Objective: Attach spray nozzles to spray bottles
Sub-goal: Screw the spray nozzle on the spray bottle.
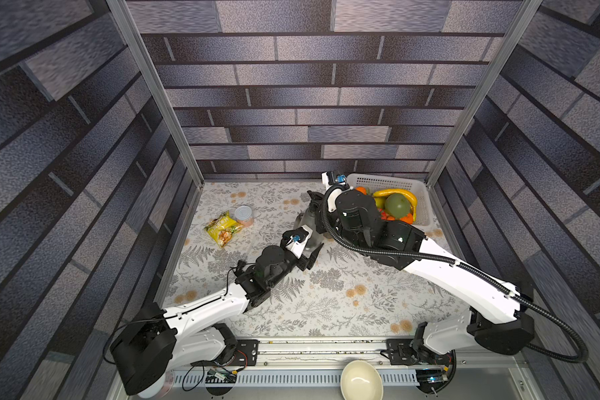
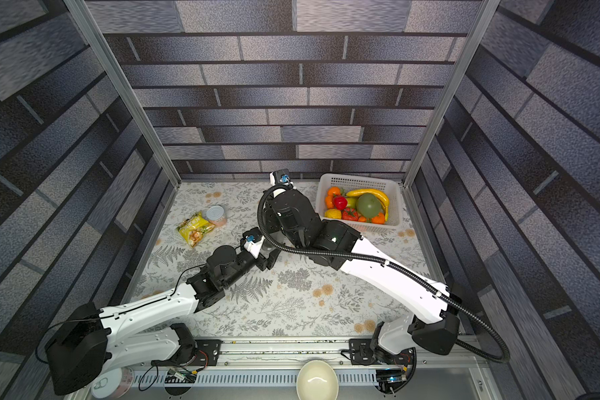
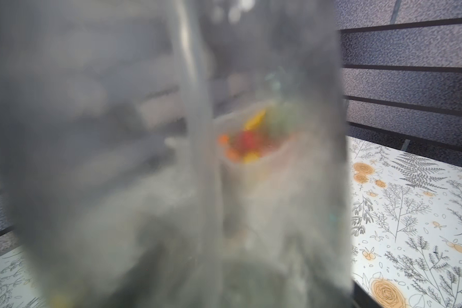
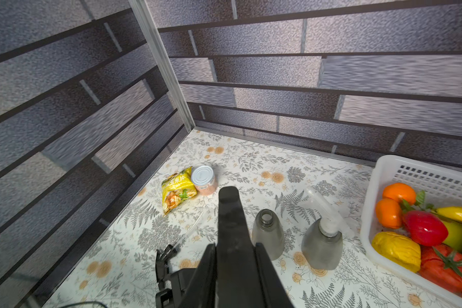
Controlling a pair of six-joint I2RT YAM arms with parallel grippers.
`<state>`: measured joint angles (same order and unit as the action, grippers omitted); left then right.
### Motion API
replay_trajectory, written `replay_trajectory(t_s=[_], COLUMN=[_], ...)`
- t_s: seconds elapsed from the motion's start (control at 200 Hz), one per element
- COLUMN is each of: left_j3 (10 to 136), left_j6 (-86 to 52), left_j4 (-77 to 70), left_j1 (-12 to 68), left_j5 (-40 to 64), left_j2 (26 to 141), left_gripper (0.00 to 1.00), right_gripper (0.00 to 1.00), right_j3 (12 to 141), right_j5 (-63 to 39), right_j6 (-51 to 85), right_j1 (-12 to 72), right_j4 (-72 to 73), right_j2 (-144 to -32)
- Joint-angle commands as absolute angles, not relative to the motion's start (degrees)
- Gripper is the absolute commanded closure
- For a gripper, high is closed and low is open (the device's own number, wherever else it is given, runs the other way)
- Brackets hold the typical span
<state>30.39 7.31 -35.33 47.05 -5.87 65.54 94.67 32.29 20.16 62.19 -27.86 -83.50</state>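
Observation:
My left gripper is shut on the base of a smoky grey spray bottle. That bottle fills the left wrist view as a blur, a thin dip tube showing inside it. My right gripper hangs over it, shut on a black spray nozzle. Beyond, an open-necked spray bottle and one capped with a white nozzle stand upright. Another black nozzle lies on the table beside my right gripper.
A white basket of toy fruit occupies the back right corner. A yellow snack bag and a silver-lidded can lie at the back left. A cream bowl rests below the front rail. Walls enclose three sides.

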Motion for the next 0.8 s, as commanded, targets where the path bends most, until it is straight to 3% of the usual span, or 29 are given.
replay_trajectory(t_s=[0.0,0.366,0.797], left_j3=[35.68,33.98,30.17], left_j6=[12.68,15.27,14.02], left_j4=[-48.24,-51.39,-49.44], left_j1=[49.26,51.42,50.64], left_j5=[-5.46,-10.96,-9.86], left_j2=[64.60,67.31,66.14], left_gripper=[0.26,0.26,0.25], right_gripper=[0.78,0.72,0.65], right_j3=[94.51,97.83,101.31], right_j5=[36.47,40.69,39.69], right_j6=[25.11,26.39,21.68], right_j1=[63.46,63.90,64.85], right_j4=[-32.72,-31.23,-29.13], right_j2=[-87.34,-89.28,-88.21])
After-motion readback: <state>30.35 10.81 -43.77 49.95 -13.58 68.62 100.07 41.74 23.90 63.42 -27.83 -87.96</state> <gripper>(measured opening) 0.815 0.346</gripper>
